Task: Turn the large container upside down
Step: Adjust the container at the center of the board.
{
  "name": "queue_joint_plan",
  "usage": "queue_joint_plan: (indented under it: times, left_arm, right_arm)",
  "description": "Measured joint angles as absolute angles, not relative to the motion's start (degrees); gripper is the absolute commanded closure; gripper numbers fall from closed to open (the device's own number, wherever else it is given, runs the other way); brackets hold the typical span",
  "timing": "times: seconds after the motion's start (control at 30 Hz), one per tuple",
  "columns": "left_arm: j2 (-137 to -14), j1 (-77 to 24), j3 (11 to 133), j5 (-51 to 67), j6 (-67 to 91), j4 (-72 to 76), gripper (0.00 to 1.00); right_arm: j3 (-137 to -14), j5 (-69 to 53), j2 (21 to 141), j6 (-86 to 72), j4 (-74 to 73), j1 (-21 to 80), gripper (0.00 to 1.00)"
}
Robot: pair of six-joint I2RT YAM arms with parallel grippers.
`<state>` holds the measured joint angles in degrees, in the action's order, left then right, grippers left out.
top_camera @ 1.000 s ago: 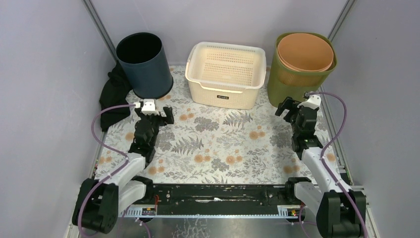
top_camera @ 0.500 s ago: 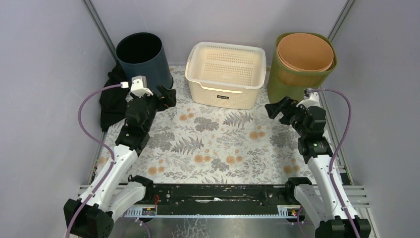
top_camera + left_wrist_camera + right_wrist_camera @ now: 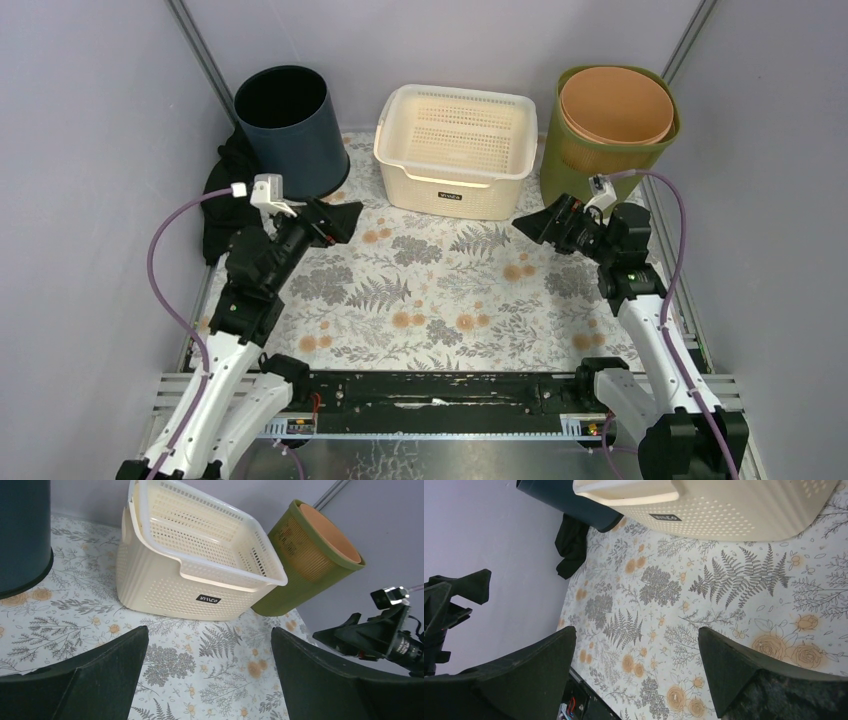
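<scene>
The large container is a cream perforated basket (image 3: 455, 150) standing upright, open side up, at the back middle of the floral table; it also shows in the left wrist view as the basket (image 3: 200, 565) and in the right wrist view as the basket (image 3: 724, 505). My left gripper (image 3: 338, 220) hovers in front of its left corner, apart from it, open with nothing between the fingers (image 3: 209, 629). My right gripper (image 3: 535, 225) hovers off its front right corner, also open and empty (image 3: 637, 629). Both point inward toward the table's middle.
A dark blue round bin (image 3: 290, 130) stands at the back left with a black cloth (image 3: 228, 195) beside it. At the back right stands a green bin (image 3: 590, 170) with an orange bin (image 3: 615, 105) nested inside. Grey walls close both sides.
Both arms have lifted and swung their grippers inward toward the middle, in front of the basket. Both grippers stayed open. The basket and bins have not moved.
</scene>
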<state>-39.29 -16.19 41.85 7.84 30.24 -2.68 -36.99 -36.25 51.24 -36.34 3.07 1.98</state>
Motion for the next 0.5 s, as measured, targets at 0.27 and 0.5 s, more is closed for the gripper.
queue_joint_plan:
  times: [0.27, 0.5]
  left_arm:
    - [-38.46, -16.19, 40.86, 5.98, 34.28, -5.50, 0.00]
    - [-41.01, -16.19, 40.60, 6.33, 35.55, -7.55, 0.00]
  right_arm:
    - [-37.36, -37.17, 51.33, -35.77, -0.45, 1.98, 0.01]
    - [-37.36, -37.08, 50.81, -35.42, -1.61, 1.98, 0.01]
